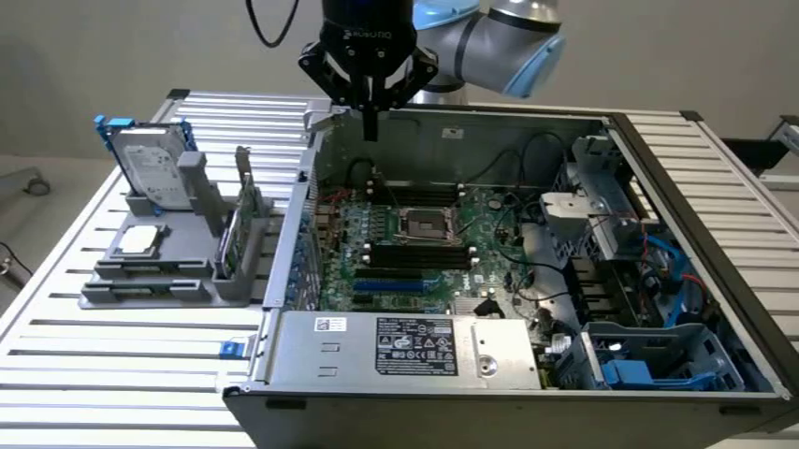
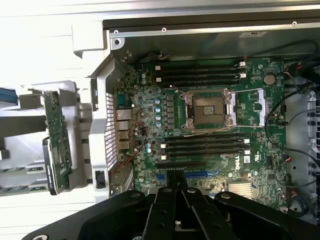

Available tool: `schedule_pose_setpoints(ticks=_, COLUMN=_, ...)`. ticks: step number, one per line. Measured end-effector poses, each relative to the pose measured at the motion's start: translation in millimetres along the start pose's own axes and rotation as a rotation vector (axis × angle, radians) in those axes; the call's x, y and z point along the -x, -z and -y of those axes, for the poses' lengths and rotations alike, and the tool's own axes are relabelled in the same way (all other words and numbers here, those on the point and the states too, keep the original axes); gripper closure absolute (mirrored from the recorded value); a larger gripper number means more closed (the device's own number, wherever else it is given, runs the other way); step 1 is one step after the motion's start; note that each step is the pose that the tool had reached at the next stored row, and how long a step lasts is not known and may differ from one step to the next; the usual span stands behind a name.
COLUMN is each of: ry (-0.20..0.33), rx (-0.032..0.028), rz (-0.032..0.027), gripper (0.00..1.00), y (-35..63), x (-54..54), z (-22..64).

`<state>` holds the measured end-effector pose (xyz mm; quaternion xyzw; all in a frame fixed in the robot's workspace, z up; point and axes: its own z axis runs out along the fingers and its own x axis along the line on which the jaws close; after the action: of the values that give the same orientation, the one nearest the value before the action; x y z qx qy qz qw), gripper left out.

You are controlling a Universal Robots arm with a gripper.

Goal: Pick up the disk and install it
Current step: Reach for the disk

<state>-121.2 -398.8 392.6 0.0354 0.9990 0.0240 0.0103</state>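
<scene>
One gripper (image 1: 370, 123) is hovering above the computer case (image 1: 525, 416), jaws closed on nothing; the disk (image 1: 152, 165) is standing in its grey holder (image 1: 163, 290).

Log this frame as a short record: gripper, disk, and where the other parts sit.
gripper: shut, holding nothing, above the motherboard in the open computer case
disk: standing upright in the grey holder, exterior view's left, apart from the gripper
square chip: flat on the holder, below the disk
blue drive cage: inside the case, exterior view's right
task state: disk not yet picked up
</scene>
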Motion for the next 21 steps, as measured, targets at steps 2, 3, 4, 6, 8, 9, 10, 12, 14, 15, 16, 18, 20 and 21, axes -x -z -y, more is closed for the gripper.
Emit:
schedule_pose_setpoints(ticks=2, ry=0.0, rx=-0.0001, rz=-0.0001, gripper=0.89, y=0.1, x=-1.4, z=0.1)
schedule_pose_setpoints(ticks=3, ry=0.0, rx=-0.0003, rz=-0.0015, gripper=0.89, y=0.2, x=-4.9, z=0.1)
schedule_pose_setpoints(ticks=4, ry=0.0, rx=-0.0003, rz=-0.0031, gripper=0.89, y=0.2, x=-9.1, z=-0.7)
schedule_pose_setpoints(ticks=6, ry=0.0, rx=-0.0003, rz=-0.0041, gripper=0.89, y=0.1, x=-17.8, z=-2.5)
schedule_pose_setpoints(ticks=8, ry=0.0, rx=-0.0002, rz=-0.0047, gripper=0.89, y=0.1, x=-27.1, z=-3.8)
schedule_pose_setpoints(ticks=9, ry=0.0, rx=-0.0001, rz=-0.0047, gripper=0.89, y=0.0, x=-31.6, z=-4.5)
schedule_pose_setpoints(ticks=10, ry=0.0, rx=0.0, rz=-0.0048, gripper=0.89, y=-0.1, x=-36.2, z=-5.2)
schedule_pose_setpoints(ticks=12, ry=0.0, rx=0.0002, rz=-0.0052, gripper=0.89, y=-0.3, x=-45.3, z=-6.7)
schedule_pose_setpoints(ticks=14, ry=0.0, rx=0.0004, rz=-0.0056, gripper=0.89, y=-0.4, x=-54.6, z=-8.5)
schedule_pose_setpoints(ticks=15, ry=0.0, rx=0.0004, rz=-0.0058, gripper=0.89, y=-0.4, x=-59.0, z=-9.4)
schedule_pose_setpoints(ticks=16, ry=0.0, rx=0.0004, rz=-0.006, gripper=0.89, y=-0.5, x=-63.3, z=-10.4)
schedule_pose_setpoints(ticks=18, ry=0.0, rx=0.0005, rz=-0.0064, gripper=0.89, y=-0.6, x=-71.9, z=-12.4)
schedule_pose_setpoints(ticks=20, ry=0.0, rx=0.0005, rz=-0.0069, gripper=0.89, y=-0.7, x=-80.4, z=-14.6)
schedule_pose_setpoints(ticks=21, ry=0.0, rx=0.0005, rz=-0.0071, gripper=0.89, y=-0.7, x=-84.5, z=-15.7)
